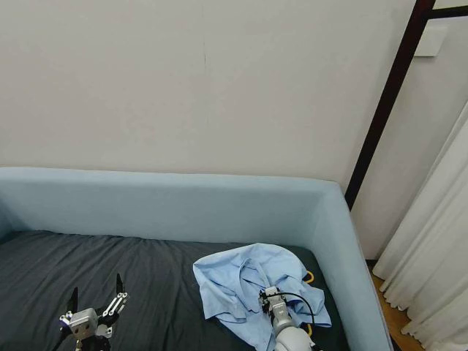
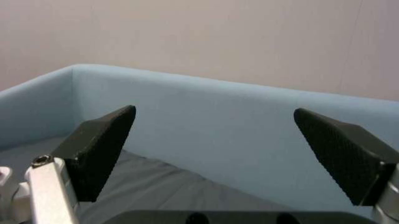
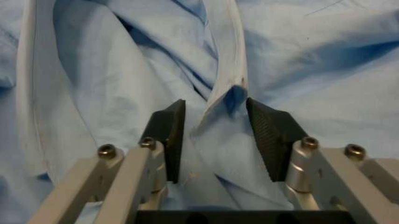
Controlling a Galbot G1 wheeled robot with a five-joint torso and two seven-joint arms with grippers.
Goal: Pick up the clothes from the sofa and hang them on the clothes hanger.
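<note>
A crumpled light-blue shirt (image 1: 241, 281) lies on the dark grey seat of the sofa (image 1: 146, 292), close to its right armrest. My right gripper (image 1: 270, 298) is down on the shirt near its front edge. In the right wrist view its fingers (image 3: 171, 135) stand narrowed around a raised fold of the shirt (image 3: 224, 98), which is not yet pinched between the pads. My left gripper (image 1: 96, 291) hovers open over the bare seat to the left. In the left wrist view it (image 2: 215, 112) faces the sofa back with nothing between its fingers.
The pale blue sofa back (image 1: 183, 205) and right armrest (image 1: 344, 263) wall in the seat. A dark pole (image 1: 387, 95) rises at the upper right, with white curtains (image 1: 439, 256) beside it. A small orange-yellow piece (image 1: 310, 277) peeks from under the shirt.
</note>
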